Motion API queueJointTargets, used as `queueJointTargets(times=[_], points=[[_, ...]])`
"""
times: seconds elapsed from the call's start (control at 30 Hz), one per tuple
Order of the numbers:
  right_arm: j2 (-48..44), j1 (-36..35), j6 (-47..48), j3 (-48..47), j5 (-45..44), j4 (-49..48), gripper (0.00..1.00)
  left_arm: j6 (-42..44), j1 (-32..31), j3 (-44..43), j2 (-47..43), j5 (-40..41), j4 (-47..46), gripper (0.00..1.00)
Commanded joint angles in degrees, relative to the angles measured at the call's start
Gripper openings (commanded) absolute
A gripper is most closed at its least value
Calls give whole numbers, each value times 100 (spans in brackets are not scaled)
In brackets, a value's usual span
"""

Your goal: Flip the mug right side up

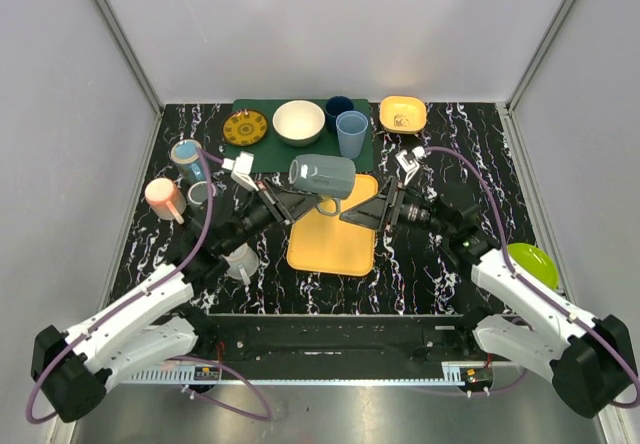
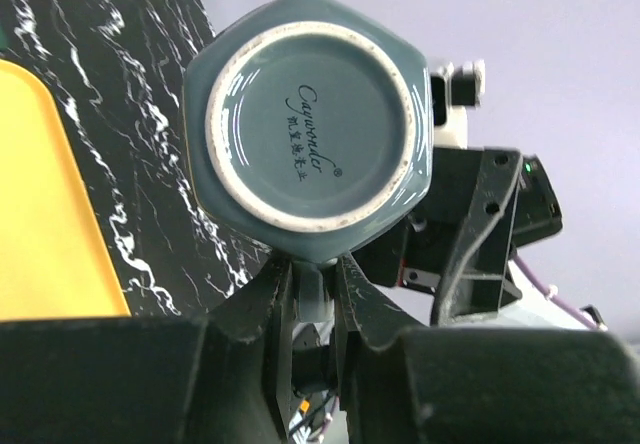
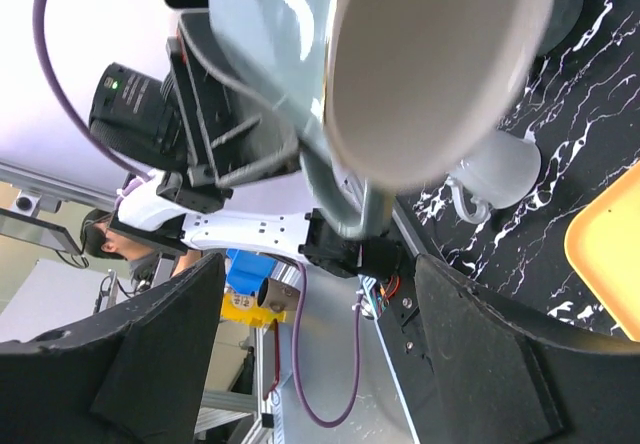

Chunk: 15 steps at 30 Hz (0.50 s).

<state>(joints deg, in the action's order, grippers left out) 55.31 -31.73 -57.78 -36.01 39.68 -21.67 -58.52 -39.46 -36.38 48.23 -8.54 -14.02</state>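
The one grey-blue mug (image 1: 322, 174) is up in the air, lying on its side over the far end of the single yellow tray (image 1: 330, 249). Its base points left and its mouth points right. The left jaws are clenched on its handle (image 2: 312, 289), which is really clear from the left wrist view. The right jaws are spread wide just off the mug's mouth, gripping nothing.

Rest of the bench (image 1: 440, 264): one green mat (image 1: 270, 154) carrying one patterned plate (image 1: 245, 127), one white bowl (image 1: 298, 122) and two blue cups, a dark cup (image 1: 339, 107) and a light cup (image 1: 351, 132). One yellow bowl (image 1: 402, 115) sits just right of the mat, and one green plate (image 1: 532, 261) by the right arm. On the left side there are four more: a pink cup (image 1: 165, 197), a teal cup (image 1: 186, 154), a grey cup (image 1: 200, 193) and a white cup (image 1: 243, 262).
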Motion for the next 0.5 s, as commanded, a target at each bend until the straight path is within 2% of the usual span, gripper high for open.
queueJointTargets(times=[0.0,0.2,0.37,0.47], points=[[217,-71,4,-380,58,-521,82,51,-368,-554,81,194,-1357,0],[533,-79,-181,-468,39,-986,77,25,-659,-546,213,388,-1621,0],[788,-88,-593,-293,-39,-1830,64,-107,-800,-519,336,379,-1885,0],[920,-79,-856,-179,-101,-2524,59,-203,-888,-458,371,361,-2052,0]])
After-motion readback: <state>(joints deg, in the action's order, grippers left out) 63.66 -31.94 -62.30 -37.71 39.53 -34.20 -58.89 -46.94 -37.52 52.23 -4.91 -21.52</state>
